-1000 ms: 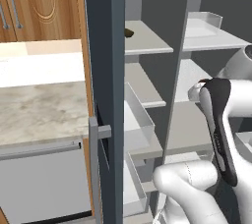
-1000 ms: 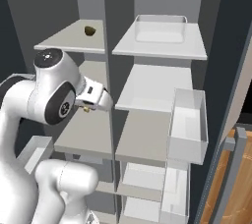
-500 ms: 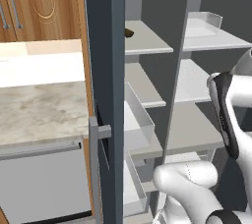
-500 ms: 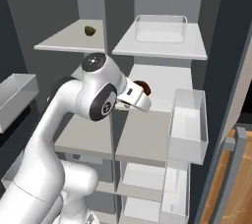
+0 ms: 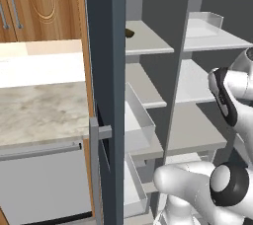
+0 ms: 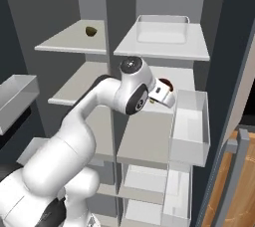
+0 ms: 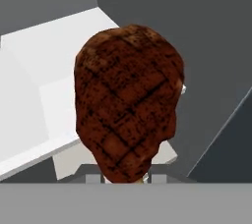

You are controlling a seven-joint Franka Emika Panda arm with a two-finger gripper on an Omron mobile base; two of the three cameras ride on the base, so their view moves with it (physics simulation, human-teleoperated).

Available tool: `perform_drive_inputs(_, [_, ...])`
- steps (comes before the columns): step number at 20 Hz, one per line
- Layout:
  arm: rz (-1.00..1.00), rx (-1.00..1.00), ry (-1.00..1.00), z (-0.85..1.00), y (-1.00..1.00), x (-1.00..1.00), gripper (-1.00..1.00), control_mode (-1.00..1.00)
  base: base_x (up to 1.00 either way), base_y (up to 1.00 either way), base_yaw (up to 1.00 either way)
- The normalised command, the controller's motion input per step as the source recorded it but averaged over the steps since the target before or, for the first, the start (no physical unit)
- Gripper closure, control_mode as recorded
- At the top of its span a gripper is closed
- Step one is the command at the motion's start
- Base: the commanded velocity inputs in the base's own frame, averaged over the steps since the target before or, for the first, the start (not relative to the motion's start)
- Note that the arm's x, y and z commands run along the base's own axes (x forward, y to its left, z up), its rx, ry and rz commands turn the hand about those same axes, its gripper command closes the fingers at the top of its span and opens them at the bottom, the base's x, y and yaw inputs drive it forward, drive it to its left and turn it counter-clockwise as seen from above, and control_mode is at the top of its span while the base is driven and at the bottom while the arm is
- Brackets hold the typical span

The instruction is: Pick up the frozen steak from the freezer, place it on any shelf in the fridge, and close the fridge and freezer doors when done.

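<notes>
Slate-blue doors: both fridge and freezer doors stand open; the left door shows its edge and grey bar handle near the left base camera, the right door rises at the right of the right base view.
Door bins: a white bin hangs on the right door, another white bin on the left door.
Arm: white arm reaches up from the near left into the right-hand half of the unit.
Gripper: gripper is clenched on the frozen steak, fingers pinching its lower end in the hand view.
Frozen steak: red-brown lump with a dark grid of sear marks, held in the air inside the fridge, just above a plain light grey shelf; whether it touches that shelf cannot be told.
Freezer: left-hand half, grey inside, with at least 3 light grey shelves in sight.
Far top left shelf: a dark olive-brown lump sits on it.
Far top right shelf: board with an upright translucent rim.
Left of unit: marble counter under wooden cabinets.
</notes>
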Motion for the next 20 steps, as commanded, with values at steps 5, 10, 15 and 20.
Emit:
perform_drive_inputs(5, [0.14,0.0,-0.06,-0.67,-0.2,0.48,1.0,-1.0,0.0,0.0,0.0])
perform_drive_inputs(10, [0.08,0.0,-0.02,-0.3,-0.14,0.55,1.0,-1.0,0.0,0.0,0.0])
perform_drive_inputs(15, [0.04,0.0,0.0,-0.13,-0.04,0.67,1.0,-1.0,0.0,0.0,0.0])
perform_drive_inputs(20, [0.05,0.0,0.0,-0.14,-0.04,0.91,1.0,-1.0,0.0,0.0,0.0])
